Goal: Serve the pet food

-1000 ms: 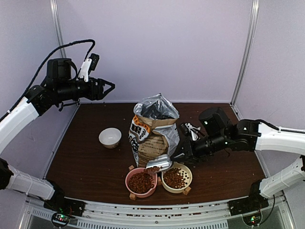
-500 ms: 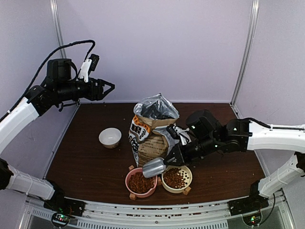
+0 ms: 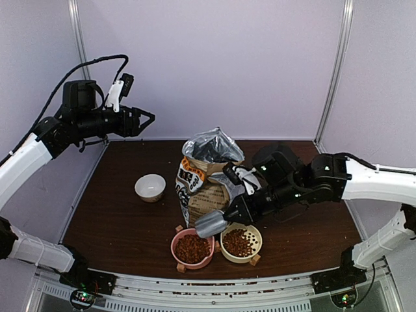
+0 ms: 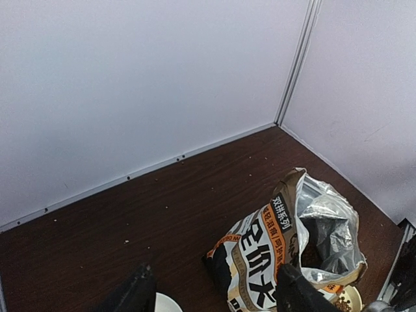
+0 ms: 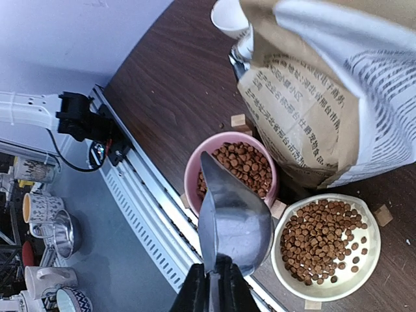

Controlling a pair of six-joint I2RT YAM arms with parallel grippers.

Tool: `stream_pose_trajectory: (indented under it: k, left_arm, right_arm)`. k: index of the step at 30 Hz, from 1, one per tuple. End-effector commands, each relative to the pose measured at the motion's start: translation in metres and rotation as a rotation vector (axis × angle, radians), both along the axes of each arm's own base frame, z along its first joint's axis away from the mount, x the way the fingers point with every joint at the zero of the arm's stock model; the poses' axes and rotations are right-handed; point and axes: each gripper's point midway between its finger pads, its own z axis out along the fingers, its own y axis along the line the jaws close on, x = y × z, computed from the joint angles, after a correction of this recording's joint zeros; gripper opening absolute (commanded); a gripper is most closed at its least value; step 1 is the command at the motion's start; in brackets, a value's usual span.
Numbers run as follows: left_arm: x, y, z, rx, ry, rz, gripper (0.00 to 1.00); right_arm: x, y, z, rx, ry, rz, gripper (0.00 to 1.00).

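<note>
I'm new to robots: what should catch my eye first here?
A tall opened pet food bag stands mid-table. Before it, at the near edge, a pink bowl and a cream bowl both hold brown kibble. The right gripper holds a metal scoop just above the pink bowl, while the left gripper hangs open, high at the back left.

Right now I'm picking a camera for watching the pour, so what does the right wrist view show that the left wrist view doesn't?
Only the right wrist view: the right gripper shut on a metal scoop over the rim of the pink bowl, which holds pet food. Only the left wrist view: the open left gripper, the back wall, and the inside of the open top of the bag. Both: the bag, the dark table, and the cream bowl, which the left wrist view barely catches at its bottom edge.
</note>
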Motion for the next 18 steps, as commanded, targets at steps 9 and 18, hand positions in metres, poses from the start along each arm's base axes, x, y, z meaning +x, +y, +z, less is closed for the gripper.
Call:
stream_pose_trajectory:
  k: [9,18]
  left_arm:
    - [-0.002,-0.003,0.006,-0.002,-0.048,-0.040,0.67]
    - [-0.011,-0.052,-0.028,0.004,0.047,-0.188,0.69]
  right_arm:
    - [0.039,-0.055,0.175,0.255,-0.255,-0.127,0.00]
    - [0.120,-0.069,0.110,-0.208,-0.247,-0.336,0.00]
